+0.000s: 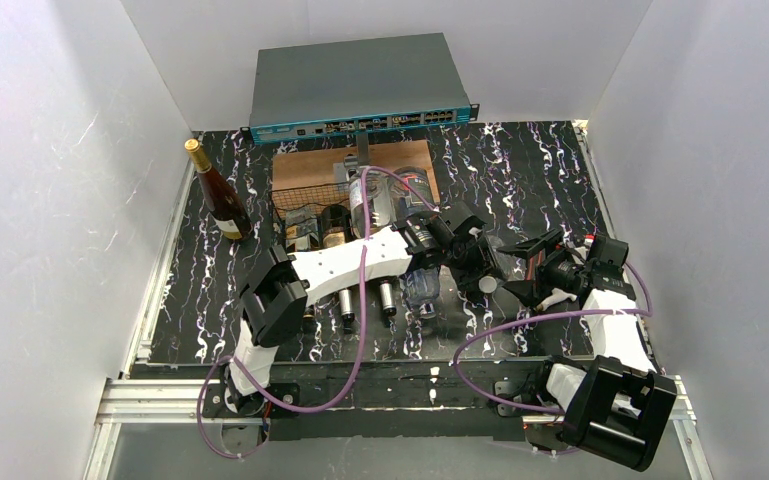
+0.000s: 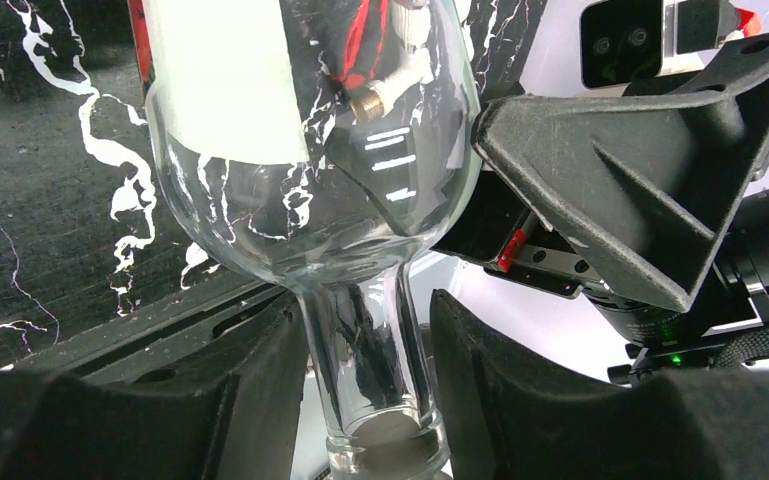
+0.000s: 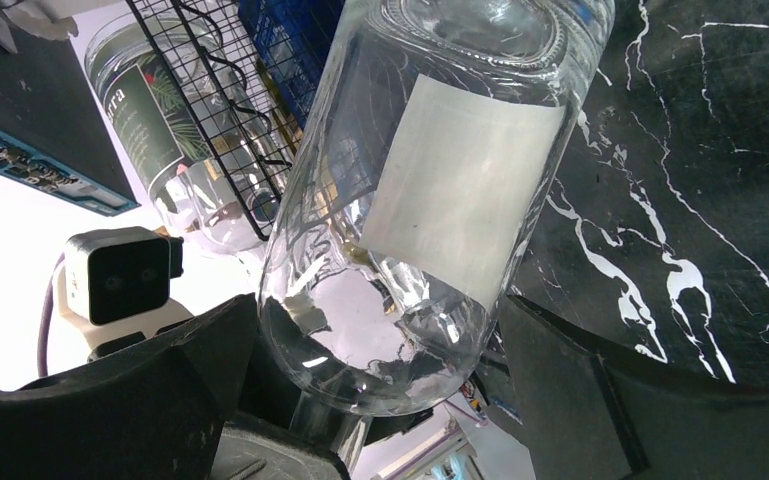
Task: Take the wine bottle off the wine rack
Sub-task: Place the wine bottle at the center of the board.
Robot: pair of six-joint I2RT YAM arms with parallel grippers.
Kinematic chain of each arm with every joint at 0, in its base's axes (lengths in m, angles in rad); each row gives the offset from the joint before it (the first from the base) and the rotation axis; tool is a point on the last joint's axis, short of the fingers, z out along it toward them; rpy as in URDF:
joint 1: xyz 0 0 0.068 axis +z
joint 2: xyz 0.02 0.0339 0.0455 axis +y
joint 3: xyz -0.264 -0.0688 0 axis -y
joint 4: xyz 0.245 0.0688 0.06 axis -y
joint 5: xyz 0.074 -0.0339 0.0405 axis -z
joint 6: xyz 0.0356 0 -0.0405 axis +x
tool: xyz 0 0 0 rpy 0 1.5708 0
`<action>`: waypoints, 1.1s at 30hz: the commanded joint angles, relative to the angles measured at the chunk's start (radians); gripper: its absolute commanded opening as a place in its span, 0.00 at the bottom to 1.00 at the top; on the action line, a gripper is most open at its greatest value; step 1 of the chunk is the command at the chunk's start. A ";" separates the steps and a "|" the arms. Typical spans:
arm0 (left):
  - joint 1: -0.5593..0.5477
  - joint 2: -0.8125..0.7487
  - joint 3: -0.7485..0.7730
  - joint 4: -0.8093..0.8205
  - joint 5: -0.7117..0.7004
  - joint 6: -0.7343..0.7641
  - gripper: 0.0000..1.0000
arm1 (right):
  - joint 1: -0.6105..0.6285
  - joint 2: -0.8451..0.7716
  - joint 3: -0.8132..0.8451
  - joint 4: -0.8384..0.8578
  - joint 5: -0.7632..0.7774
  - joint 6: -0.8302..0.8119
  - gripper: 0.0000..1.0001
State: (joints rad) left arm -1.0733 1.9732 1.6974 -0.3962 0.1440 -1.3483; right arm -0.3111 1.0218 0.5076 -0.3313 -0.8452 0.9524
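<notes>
Clear glossy glass wine bottle [image 3: 350, 230], matt white paper label [image 3: 460, 190], thin black metal wire wine rack [image 3: 222, 120], glossy black white-veined worktop [image 3: 700, 120], matt brown wooden board [image 1: 305, 165]

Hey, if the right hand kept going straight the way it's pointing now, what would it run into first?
The clear wine bottle. Its shoulder sits between the open fingers of the right hand, so contact would likely come almost at once, though the depth is hard to judge.

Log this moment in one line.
bottle: clear, by rack | left gripper: around neck, grip unclear | right gripper: open, straddling bottle
</notes>
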 commanded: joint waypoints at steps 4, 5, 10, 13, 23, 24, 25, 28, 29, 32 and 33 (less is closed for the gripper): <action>0.005 -0.048 0.065 0.115 0.015 -0.012 0.47 | 0.003 0.016 0.002 0.026 -0.030 0.004 0.98; 0.006 -0.048 0.065 0.115 0.015 -0.012 0.48 | 0.003 0.021 0.005 0.028 -0.031 0.005 0.98; 0.010 -0.050 0.068 0.122 0.013 0.000 0.55 | 0.001 0.044 0.032 0.051 -0.059 0.019 0.98; 0.015 -0.050 0.069 0.128 0.015 0.010 0.58 | 0.000 0.057 0.053 0.062 -0.069 0.022 0.99; 0.040 -0.061 0.067 0.151 0.039 0.032 0.68 | 0.000 0.121 0.123 0.069 -0.088 0.011 0.98; 0.042 -0.060 0.067 0.153 0.043 0.034 0.70 | 0.000 0.126 0.128 0.069 -0.094 0.011 0.98; 0.044 -0.060 0.067 0.155 0.046 0.035 0.71 | 0.000 0.132 0.131 0.067 -0.097 0.009 0.98; 0.050 -0.061 0.065 0.163 0.059 0.037 0.72 | 0.000 0.145 0.144 0.069 -0.101 0.008 0.98; 0.052 -0.061 0.063 0.168 0.063 0.037 0.72 | 0.000 0.150 0.150 0.070 -0.102 0.009 0.98; 0.060 -0.064 0.060 0.177 0.072 0.045 0.73 | 0.000 0.164 0.165 0.072 -0.108 0.011 0.98; 0.063 -0.067 0.060 0.177 0.071 0.051 0.73 | 0.000 0.170 0.174 0.072 -0.110 0.011 0.98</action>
State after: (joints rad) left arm -1.0218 1.9728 1.7287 -0.2306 0.1913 -1.3239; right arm -0.3130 1.1770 0.6205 -0.2821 -0.9184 0.9661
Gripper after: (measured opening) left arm 0.723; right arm 0.984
